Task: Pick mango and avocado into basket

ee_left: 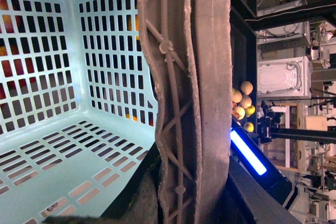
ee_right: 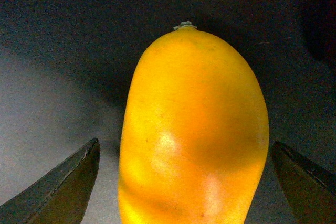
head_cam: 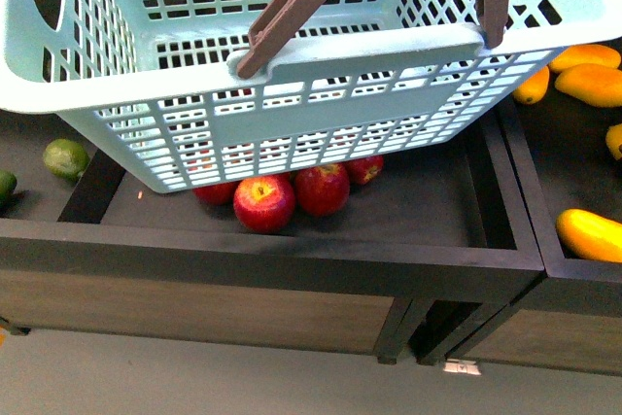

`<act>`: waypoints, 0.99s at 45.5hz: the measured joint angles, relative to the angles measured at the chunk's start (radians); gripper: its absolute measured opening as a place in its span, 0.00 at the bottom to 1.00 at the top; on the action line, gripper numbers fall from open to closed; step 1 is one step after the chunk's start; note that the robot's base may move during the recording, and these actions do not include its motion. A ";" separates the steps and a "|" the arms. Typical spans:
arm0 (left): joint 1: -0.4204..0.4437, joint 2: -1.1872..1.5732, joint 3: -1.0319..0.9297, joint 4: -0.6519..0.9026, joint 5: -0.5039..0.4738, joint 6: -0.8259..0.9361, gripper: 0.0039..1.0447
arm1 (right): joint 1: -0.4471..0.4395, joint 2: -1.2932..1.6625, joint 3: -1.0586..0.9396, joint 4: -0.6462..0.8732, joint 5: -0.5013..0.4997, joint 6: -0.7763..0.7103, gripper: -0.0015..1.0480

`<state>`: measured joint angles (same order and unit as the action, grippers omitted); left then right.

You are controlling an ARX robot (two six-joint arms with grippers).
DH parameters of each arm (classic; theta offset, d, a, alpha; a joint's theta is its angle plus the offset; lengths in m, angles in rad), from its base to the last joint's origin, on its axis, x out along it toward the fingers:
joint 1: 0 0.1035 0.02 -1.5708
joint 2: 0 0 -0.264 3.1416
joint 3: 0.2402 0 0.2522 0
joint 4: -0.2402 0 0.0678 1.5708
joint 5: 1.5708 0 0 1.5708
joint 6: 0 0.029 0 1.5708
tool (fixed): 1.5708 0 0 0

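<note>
Front view: the teal basket [head_cam: 292, 94] tilts above a bin [head_cam: 292, 255] holding red apples [head_cam: 263, 203]; left wrist view: its floor lies bare beside the brown handle [ee_left: 189, 103], and whether the left pincer [ee_left: 186, 200] grips cannot be told; right wrist view: the right pincer [ee_right: 185, 145] gapes wide astride the mango [ee_right: 194, 119] on the dark table [ee_right: 52, 77], its stem end pointing away.

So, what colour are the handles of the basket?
The handles of the basket are brown, best seen in the front view.

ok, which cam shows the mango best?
Right wrist view: the mango fills the frame, stem end visible, inside the open right pincer. Front view has several mangoes, small, at its edge. Left wrist view: mostly the basket, no clear mango.
</note>
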<state>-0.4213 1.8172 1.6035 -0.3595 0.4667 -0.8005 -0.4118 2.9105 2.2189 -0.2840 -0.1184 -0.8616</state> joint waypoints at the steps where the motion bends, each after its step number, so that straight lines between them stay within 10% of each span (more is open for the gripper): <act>1: 0.000 0.000 0.000 0.000 0.000 0.000 0.19 | 0.000 0.003 0.004 -0.002 0.001 0.000 0.92; 17: 0.000 0.000 0.000 0.000 -0.001 0.000 0.19 | 0.001 0.038 0.043 -0.032 0.022 0.000 0.92; 27: 0.000 0.000 0.000 0.000 -0.001 0.000 0.19 | 0.002 0.035 0.024 -0.021 0.019 -0.004 0.62; 45: 0.000 0.000 0.000 0.000 -0.001 0.000 0.19 | -0.004 -0.172 -0.282 0.158 -0.086 0.018 0.60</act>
<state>-0.4213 1.8172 1.6035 -0.3595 0.4660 -0.8005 -0.4156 2.7388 1.9373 -0.1265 -0.2043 -0.8436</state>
